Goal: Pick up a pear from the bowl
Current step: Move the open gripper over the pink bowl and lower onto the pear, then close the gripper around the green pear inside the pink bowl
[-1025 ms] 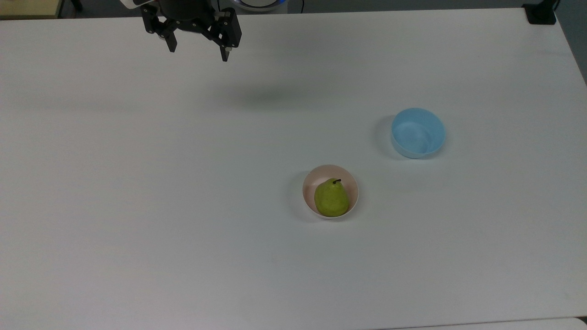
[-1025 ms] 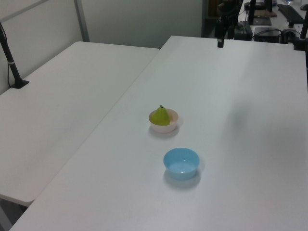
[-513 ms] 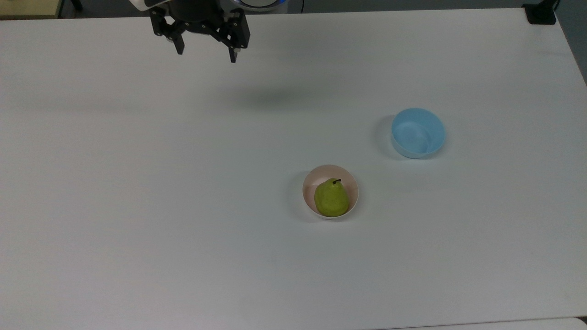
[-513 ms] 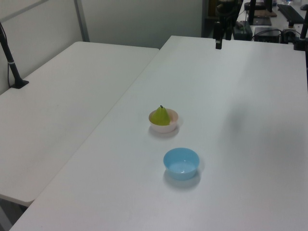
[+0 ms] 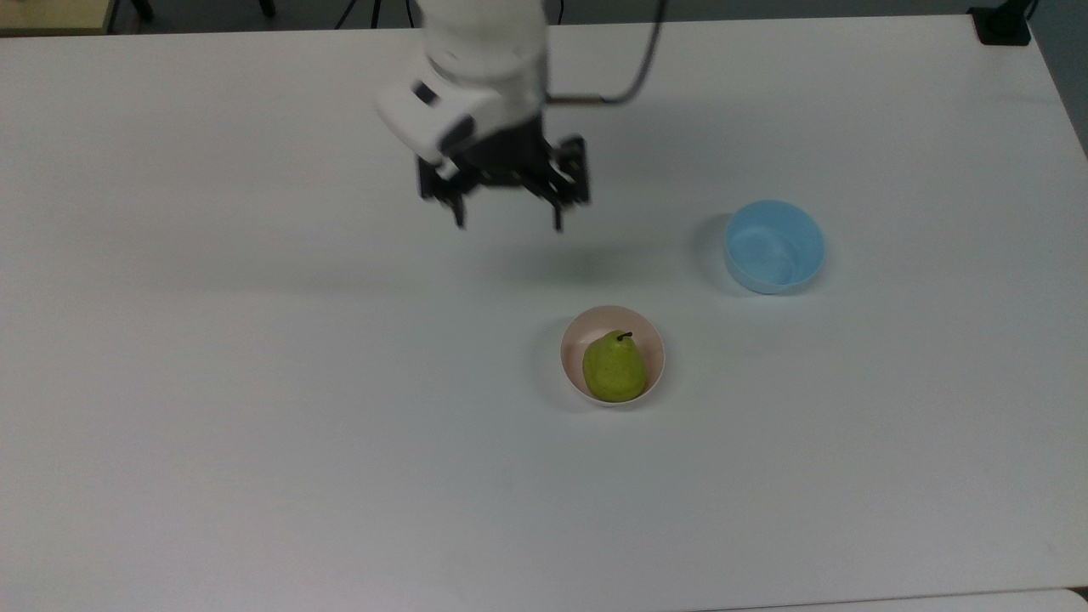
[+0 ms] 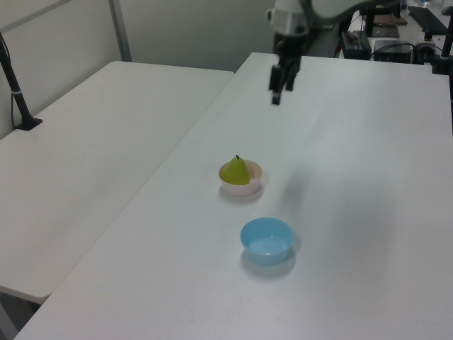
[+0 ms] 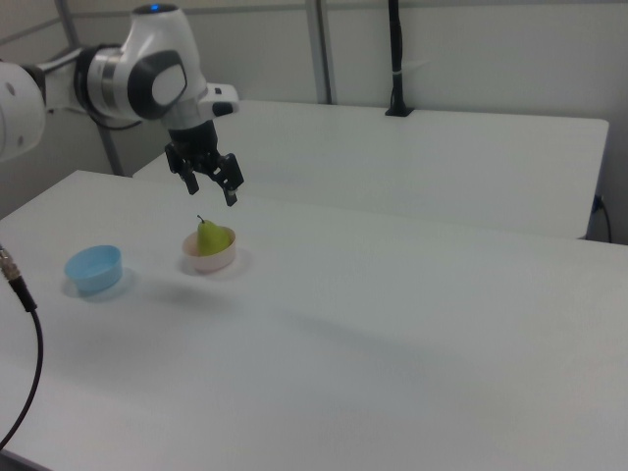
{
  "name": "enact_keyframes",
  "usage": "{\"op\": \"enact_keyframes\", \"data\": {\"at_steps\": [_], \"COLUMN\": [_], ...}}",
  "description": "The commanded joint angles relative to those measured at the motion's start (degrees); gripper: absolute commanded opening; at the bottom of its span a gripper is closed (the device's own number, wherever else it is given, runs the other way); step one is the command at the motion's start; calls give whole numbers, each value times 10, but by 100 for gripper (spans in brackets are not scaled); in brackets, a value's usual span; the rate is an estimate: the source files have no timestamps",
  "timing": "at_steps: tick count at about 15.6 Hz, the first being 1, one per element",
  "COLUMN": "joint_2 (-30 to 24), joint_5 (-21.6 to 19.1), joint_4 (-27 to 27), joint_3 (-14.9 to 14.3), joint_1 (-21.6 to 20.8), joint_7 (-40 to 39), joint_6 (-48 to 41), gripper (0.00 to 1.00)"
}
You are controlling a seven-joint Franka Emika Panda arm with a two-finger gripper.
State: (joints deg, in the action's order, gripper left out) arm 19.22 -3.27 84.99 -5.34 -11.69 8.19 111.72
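Top view: gripper hangs in the air with fingers spread wide, holding nothing.
Beyond the fingertips and well apart from them, the pear sits stem-up in the pink bowl; it looks firm, smooth and rounded, so gripping across its broad lower body seems safest.
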Motion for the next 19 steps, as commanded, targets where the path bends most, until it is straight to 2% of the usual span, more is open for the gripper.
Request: {"op": "enact_keyframes", "data": {"at_steps": [1,6,12,15,18,19], "joint_2": [66,127,166,176,180,180], "joint_5": [-10,-8,20,41,44,48], "joint_4": [-25,-25,-32,-32,-32,-32], "joint_3": [-17,-17,-17,-17,-17,-17], "joint_1": [-54,-85,-91,-91,-91,-91], "joint_7": [38,37,36,36,34,35], "joint_6": [86,169,184,185,187,186], "gripper": [100,100,100,86,77,71]}}
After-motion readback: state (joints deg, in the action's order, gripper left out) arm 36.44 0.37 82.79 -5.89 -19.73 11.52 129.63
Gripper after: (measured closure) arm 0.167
